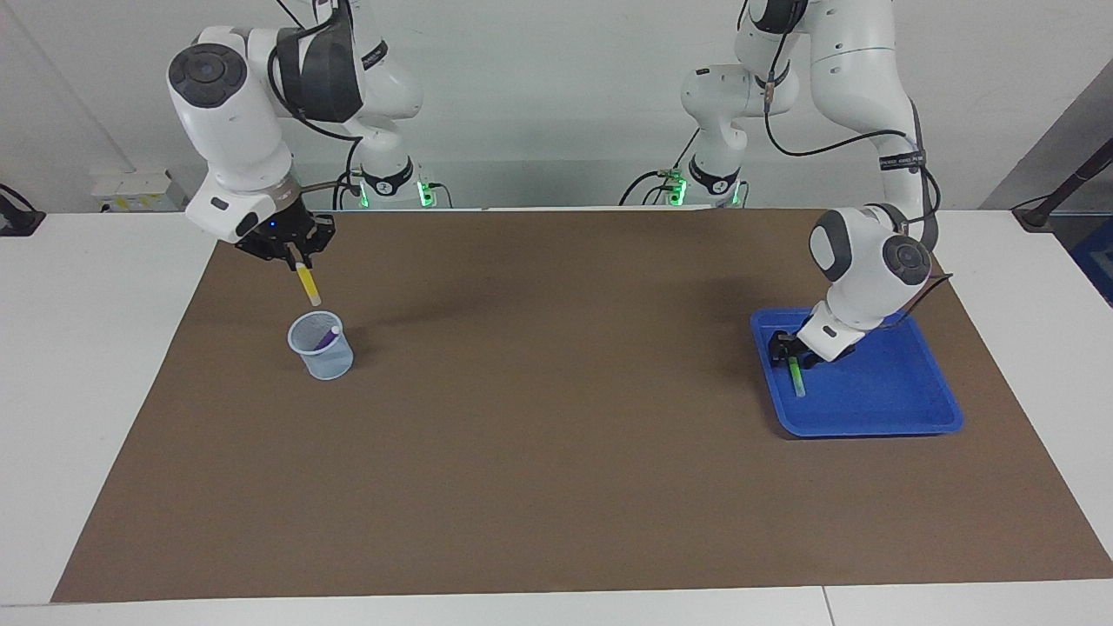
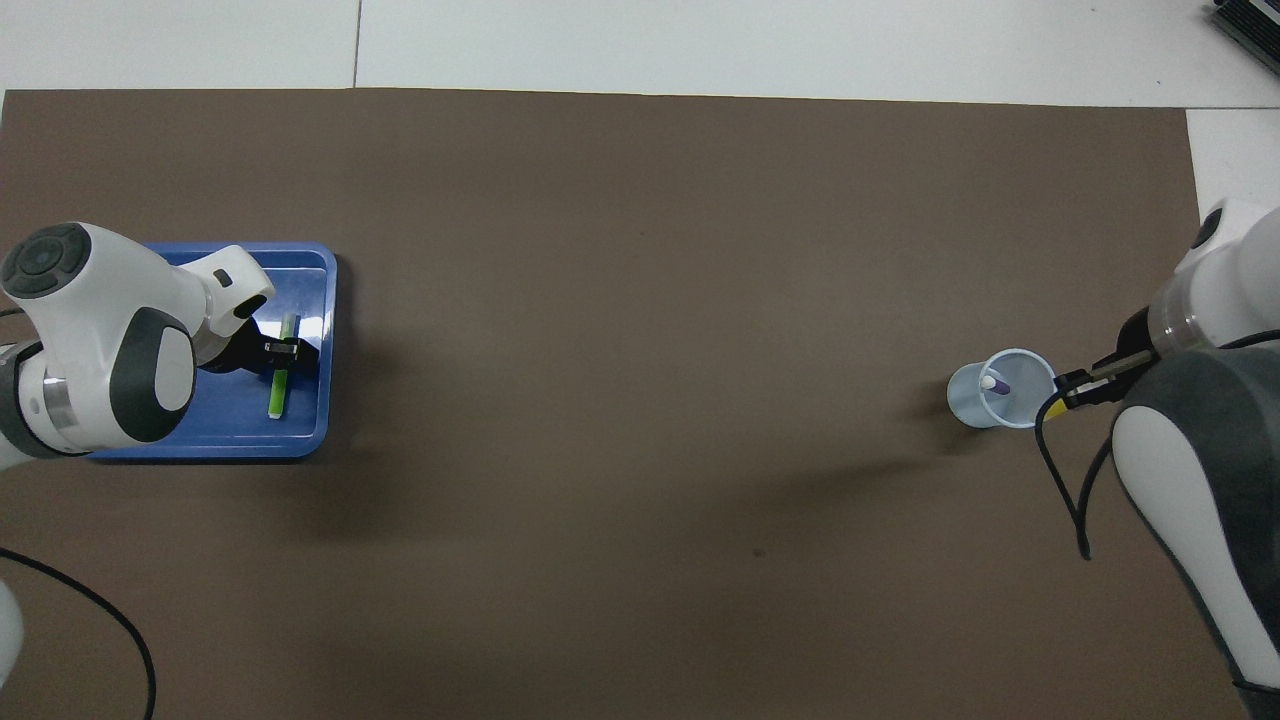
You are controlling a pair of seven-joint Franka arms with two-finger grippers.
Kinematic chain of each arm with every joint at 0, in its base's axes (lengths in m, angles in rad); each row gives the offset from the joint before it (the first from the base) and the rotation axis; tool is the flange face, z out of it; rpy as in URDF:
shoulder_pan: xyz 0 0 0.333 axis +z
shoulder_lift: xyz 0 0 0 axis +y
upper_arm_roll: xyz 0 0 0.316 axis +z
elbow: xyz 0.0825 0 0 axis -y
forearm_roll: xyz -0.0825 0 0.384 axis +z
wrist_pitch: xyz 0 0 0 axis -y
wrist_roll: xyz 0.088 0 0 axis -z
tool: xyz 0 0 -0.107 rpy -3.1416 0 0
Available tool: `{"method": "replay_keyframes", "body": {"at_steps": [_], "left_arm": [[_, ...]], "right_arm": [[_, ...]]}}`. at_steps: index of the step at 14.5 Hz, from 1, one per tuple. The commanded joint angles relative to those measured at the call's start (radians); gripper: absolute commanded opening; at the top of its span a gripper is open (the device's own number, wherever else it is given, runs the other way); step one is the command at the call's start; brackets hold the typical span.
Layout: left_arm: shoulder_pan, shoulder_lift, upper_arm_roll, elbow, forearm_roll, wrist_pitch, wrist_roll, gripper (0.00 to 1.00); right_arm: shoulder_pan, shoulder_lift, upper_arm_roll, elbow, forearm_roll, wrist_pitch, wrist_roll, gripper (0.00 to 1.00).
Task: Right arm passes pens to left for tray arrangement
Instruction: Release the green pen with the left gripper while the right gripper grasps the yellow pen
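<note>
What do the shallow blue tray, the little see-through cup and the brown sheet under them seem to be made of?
Shallow blue tray: probably moulded plastic, glossy; a light glints off its floor in the overhead view. Small see-through cup: likely thin clear plastic; the purple pen shows through its wall. Brown sheet: matte, flat, perhaps paper or felt.

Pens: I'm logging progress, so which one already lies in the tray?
The green pen, flat in the blue tray; yellow pen hangs from the right gripper, purple pen stands in the cup.

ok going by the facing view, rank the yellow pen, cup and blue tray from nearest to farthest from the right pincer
1. yellow pen, held in the right pincer, above the cup.
2. cup, just under the pen, at the right arm's end.
3. blue tray, at the left arm's end.
</note>
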State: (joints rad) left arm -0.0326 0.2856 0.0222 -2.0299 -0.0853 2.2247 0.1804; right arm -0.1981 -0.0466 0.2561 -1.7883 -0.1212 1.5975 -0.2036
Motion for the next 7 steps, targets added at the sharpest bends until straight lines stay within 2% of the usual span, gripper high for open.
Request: {"method": "replay_keyframes", "body": {"at_steps": [1, 4, 7], "left_arm": [[0.008, 0.006, -0.002, 0.040, -0.052, -0.032, -0.004, 0.94], [0.013, 0.006, -0.002, 0.121, -0.097, -0.124, -0.027, 0.94], [0.013, 0.003, -0.001, 0.186, -0.146, -0.195, -0.078, 0.94]], "right_arm": [[0.031, 0.008, 0.009, 0.078, -0.022, -0.056, -0.017, 0.00], [0.058, 0.008, 0.020, 0.106, 0.018, -0.054, -0.005, 0.00], [0.066, 0.008, 0.023, 0.113, 0.156, -0.028, 0.116, 0.00]]}}
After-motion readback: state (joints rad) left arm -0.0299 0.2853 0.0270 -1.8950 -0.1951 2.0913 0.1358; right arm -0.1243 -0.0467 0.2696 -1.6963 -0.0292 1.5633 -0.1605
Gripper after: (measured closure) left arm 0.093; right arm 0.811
